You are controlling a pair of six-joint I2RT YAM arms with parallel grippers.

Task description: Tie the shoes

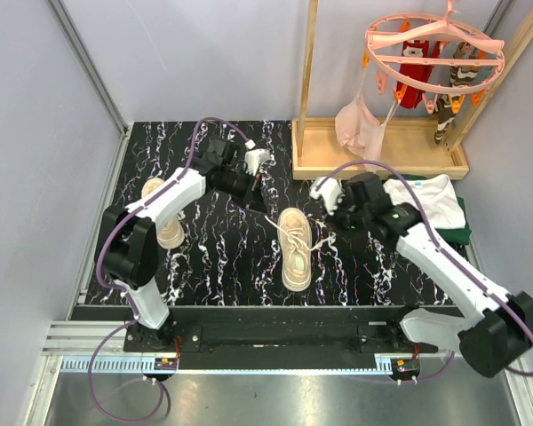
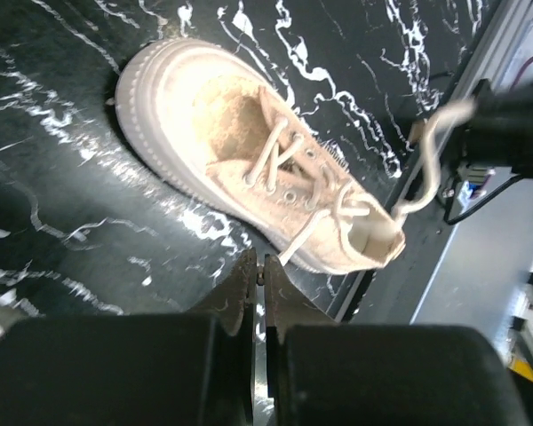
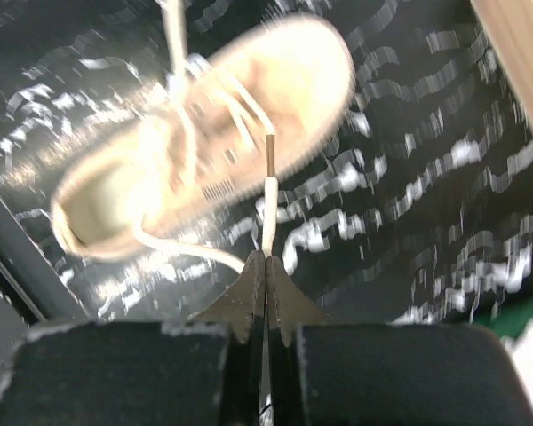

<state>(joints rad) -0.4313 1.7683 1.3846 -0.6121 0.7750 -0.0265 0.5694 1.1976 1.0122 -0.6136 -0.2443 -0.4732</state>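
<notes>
Beige, with white laces and a pale sole, the middle shoe (image 1: 295,262) lies upright on its sole near the centre of the black marble-patterned table (image 1: 222,257), slightly to the right. Its long axis runs near to far. The wrist views show the rounded toe pointing to the far side and the heel opening facing the near edge of the table.

The left shoe (image 1: 171,232) sits well apart from it, close to the table's left edge and partly under the left arm. It also lies roughly near to far, but which end is the toe I cannot tell.

The left gripper (image 2: 259,266) hangs just beyond the far left corner of the middle shoe. Its fingers are pressed together with only a sliver between them, pinching the left lace (image 2: 311,232). That lace runs in a straight line from the fingertips back to the eyelets.

The right gripper (image 3: 266,259) is on the right side of the same shoe, and its view is blurred. Its fingers are likewise closed tight on the right lace (image 3: 268,204). A short end with a darker tip sticks out past the fingertips, and the rest curves away to the left towards the heel opening.

In the left wrist view this lace shows as a blurred loop in the air, rising from the heel.

At the far right stands a wooden rack (image 1: 382,155) with a pink hanger ring (image 1: 435,40) above it.
</notes>
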